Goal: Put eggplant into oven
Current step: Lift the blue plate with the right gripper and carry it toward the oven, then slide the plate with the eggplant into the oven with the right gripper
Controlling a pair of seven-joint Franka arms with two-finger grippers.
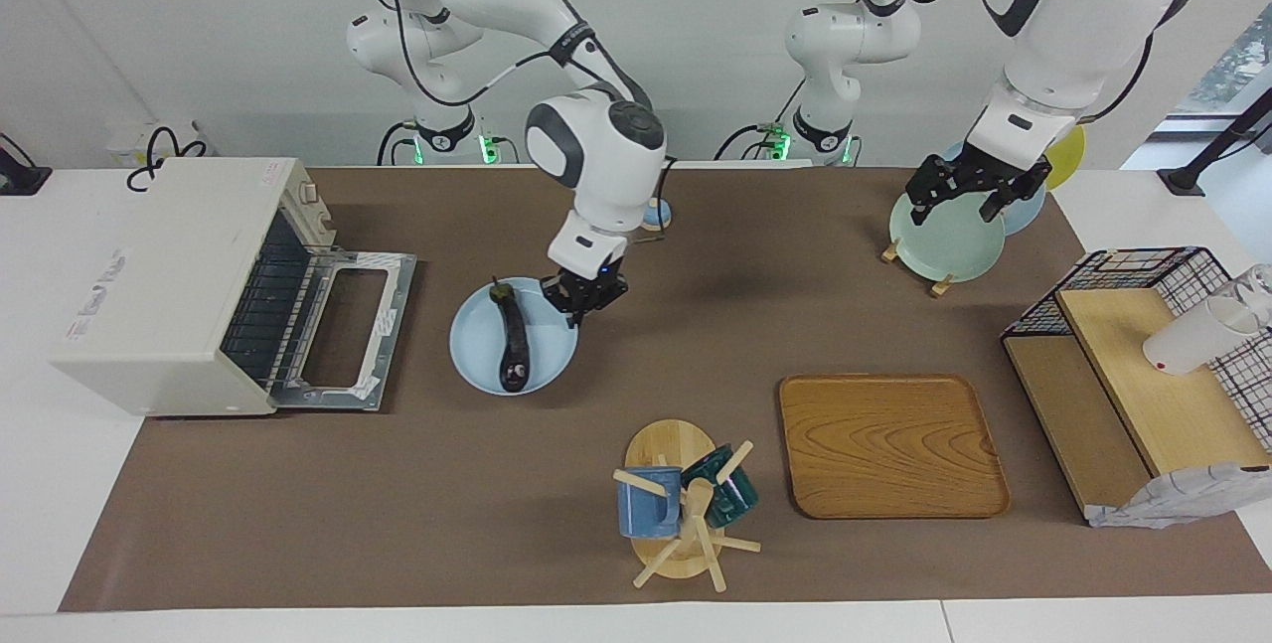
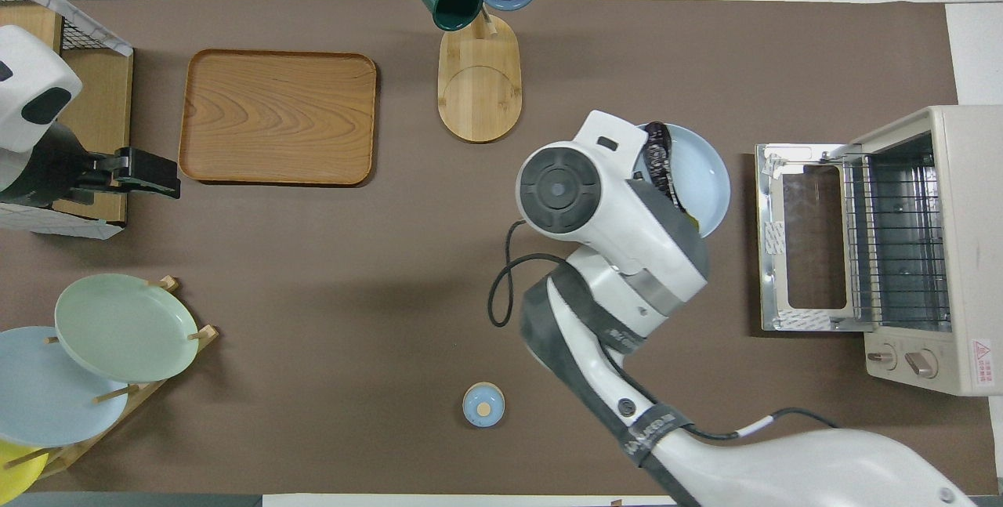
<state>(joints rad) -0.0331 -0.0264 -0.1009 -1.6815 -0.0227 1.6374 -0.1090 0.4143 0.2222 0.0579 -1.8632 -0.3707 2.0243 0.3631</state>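
My right gripper (image 1: 584, 297) hangs w/ fingers closed on plate rim just beside eggplant (image 1: 513, 345); its long axis runs toward/away from robots. Left arm waits.

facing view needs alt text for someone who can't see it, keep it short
The right gripper holds the rim of a light blue plate where the dark eggplant lies, beside the white oven with its door dropped open. The left gripper waits to one side of the green plate in a plate rack.
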